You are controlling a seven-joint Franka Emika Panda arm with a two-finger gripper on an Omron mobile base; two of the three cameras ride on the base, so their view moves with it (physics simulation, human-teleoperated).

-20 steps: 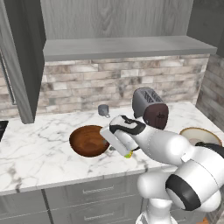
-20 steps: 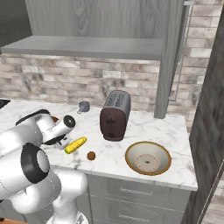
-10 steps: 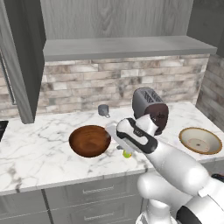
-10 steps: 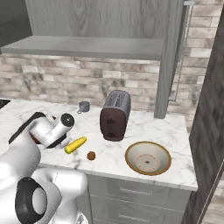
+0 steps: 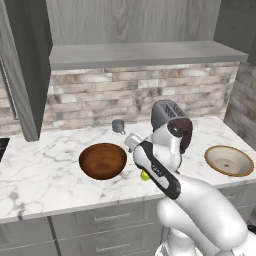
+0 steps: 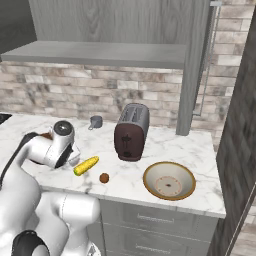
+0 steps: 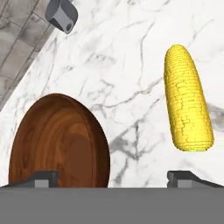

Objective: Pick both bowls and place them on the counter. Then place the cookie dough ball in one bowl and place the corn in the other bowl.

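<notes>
The deep dark reddish-brown bowl (image 5: 102, 161) (image 7: 57, 140) stands upright on the white marble counter (image 5: 45, 180), left of my arm. In the hand view my gripper (image 7: 113, 177) hangs open above the bowl's right rim, its fingertips (image 7: 42, 177) wide apart and holding nothing. The yellow corn (image 7: 187, 103) (image 6: 86, 165) lies on the marble just right of that bowl, and its greenish end (image 5: 144, 175) peeks out beside my arm. The small brown cookie dough ball (image 6: 104, 177) rests near the corn. The shallow tan bowl (image 5: 229, 161) (image 6: 169, 181) sits far right on the counter.
A dark toaster (image 6: 131, 132) (image 5: 167, 116) stands behind the corn and the dough ball. A small grey mug (image 5: 118, 126) (image 6: 96, 121) (image 7: 62, 15) is by the brick wall. A grey shelf (image 5: 145, 52) overhangs the counter, and grey drawers (image 6: 165, 220) run below its front edge.
The jaws have opened wide and let go of the dark bowl's rim. The bowl stays where it was on the counter. The arm has shifted right.
</notes>
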